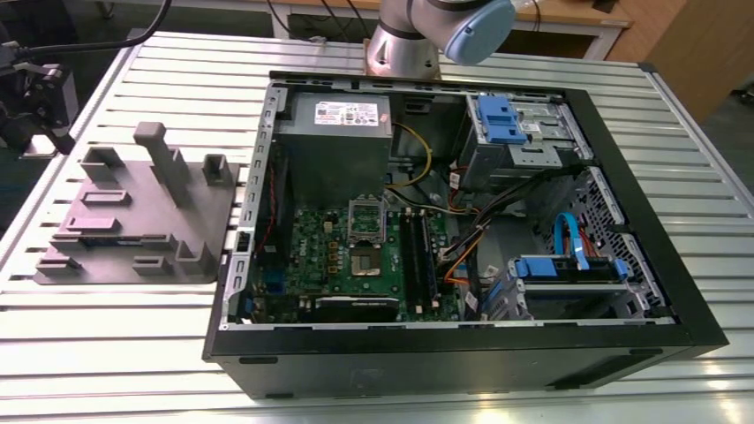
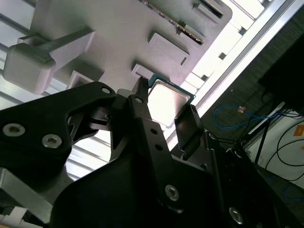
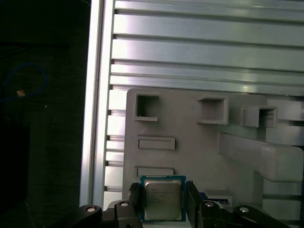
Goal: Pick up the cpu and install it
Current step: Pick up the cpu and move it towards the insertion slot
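Table [image 1: 118, 340]: slatted metal, seen well beyond the jaws in both wrist views.
Tray [image 1: 130, 212]: grey moulded, on the table at the exterior view's left; in both wrist views it lay past the jaws' tips, behind the cpu.
Post [image 3: 256, 156]: 1 tall upright block on the tray, off to 1 side of the jaws.
Gripper [image 3: 163, 191]: black, 2 fingers [image 3: 135, 195]; jaws were closed to the cpu's width, pressing its 2 opposite edges.
Cpu [image 3: 163, 199]: held between the jaws with its silver top facing the first wrist view; in the second wrist view [image 2: 167, 102] it sat in front of the tray's edge.
Computer case [image 1: 471, 340]: open, to the tray's right in the exterior view, well apart from the jaws.
Motherboard [image 1: 353, 256]: green, inside the case.
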You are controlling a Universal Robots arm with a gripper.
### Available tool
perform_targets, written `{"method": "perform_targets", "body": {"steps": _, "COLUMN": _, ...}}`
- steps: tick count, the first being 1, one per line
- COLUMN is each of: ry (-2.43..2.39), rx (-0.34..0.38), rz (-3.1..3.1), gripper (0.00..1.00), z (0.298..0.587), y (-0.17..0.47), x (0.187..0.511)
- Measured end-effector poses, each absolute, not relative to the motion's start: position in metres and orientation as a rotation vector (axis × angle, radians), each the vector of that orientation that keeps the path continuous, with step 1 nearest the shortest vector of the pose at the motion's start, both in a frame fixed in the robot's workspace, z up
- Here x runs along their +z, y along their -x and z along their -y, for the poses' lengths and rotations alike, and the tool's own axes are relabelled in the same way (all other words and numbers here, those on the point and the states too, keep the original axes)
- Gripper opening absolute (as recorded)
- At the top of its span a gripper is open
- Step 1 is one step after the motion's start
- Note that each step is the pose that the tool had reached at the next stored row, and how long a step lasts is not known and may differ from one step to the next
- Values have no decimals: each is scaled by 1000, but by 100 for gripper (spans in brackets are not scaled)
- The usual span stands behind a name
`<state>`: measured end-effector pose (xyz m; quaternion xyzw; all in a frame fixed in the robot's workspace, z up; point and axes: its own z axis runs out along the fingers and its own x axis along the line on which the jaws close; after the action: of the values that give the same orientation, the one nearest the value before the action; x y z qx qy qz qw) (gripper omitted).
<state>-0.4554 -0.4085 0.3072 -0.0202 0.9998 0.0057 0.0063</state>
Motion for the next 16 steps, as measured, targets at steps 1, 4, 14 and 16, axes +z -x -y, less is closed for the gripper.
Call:
{"method": "perform_targets", "body": {"steps": 1, "ry": 63, "rx": 18, "rz": -3128, "gripper": 47, "z": 409, "y": 455, "x": 307}}
{"method": "perform_targets", "body": {"steps": 4, "ry": 63, "rx": 18, "rz": -3128, "gripper": 47, "z": 409, "y": 455, "x": 307}}
{"method": "perform_targets", "body": {"steps": 14, "ry": 63, "rx": 18, "rz": -3128, "gripper": 47, "z": 409, "y": 455, "x": 315}}
{"method": "perform_targets", "body": {"steps": 16, "ry": 63, "rx": 18, "rz": -3128, "gripper": 47, "z": 409, "y": 455, "x": 315}}
